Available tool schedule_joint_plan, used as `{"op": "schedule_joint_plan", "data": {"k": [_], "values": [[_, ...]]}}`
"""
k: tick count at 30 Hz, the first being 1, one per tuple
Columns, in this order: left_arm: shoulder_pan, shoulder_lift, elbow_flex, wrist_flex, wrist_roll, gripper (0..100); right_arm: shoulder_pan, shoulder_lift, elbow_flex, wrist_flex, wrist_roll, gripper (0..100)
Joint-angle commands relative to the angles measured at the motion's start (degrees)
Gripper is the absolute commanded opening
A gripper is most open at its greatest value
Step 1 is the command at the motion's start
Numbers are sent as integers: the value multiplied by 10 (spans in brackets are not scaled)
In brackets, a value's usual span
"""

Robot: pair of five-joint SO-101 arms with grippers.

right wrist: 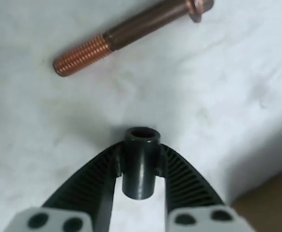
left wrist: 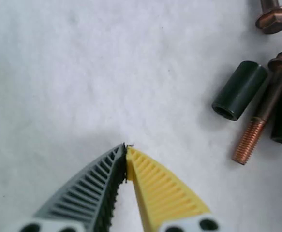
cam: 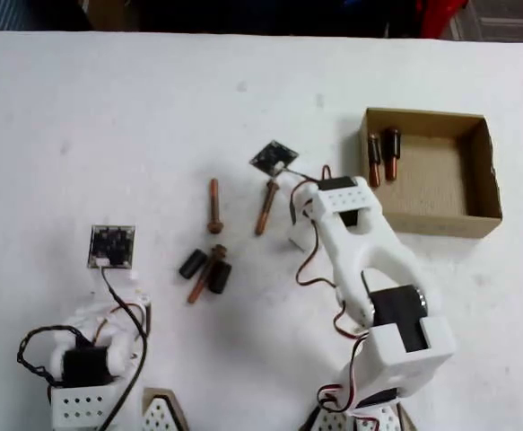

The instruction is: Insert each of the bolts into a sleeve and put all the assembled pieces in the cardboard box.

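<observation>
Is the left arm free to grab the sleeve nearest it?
Probably yes: bare table lies between left gripper and sleeve, though its jaws are shut and a bolt lies close beside.

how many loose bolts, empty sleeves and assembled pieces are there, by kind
loose bolts: 3
empty sleeves: 3, counting the sleeve in the right pincer
assembled pieces in the cardboard box: 2
total: 8

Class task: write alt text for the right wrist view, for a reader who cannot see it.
The right gripper holds a dark sleeve between its black fingers; a copper bolt lies loose on the white table beyond it.
</observation>
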Motion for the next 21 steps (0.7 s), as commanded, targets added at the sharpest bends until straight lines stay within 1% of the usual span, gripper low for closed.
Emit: {"op": "schedule_joint_plan", "data": {"k": [1,6,14,18,19,21], "values": [[-3,-4,-2,3,-6,27,-4,-23,-15,45,4,16],[-3,-4,-2,2,-6,27,2,-102,-60,132,3,16],[-2,-4,-2,2,-6,27,2,-308,-62,233,0,16],[-1,-4,-2,-10,-8,28,3,-402,-61,257,-62,16],[-1,-4,-2,-11,-18,28,3,-421,-55,259,-73,16],[-1,-4,-2,-5,-70,28,0,-456,-32,254,-91,16]]}}
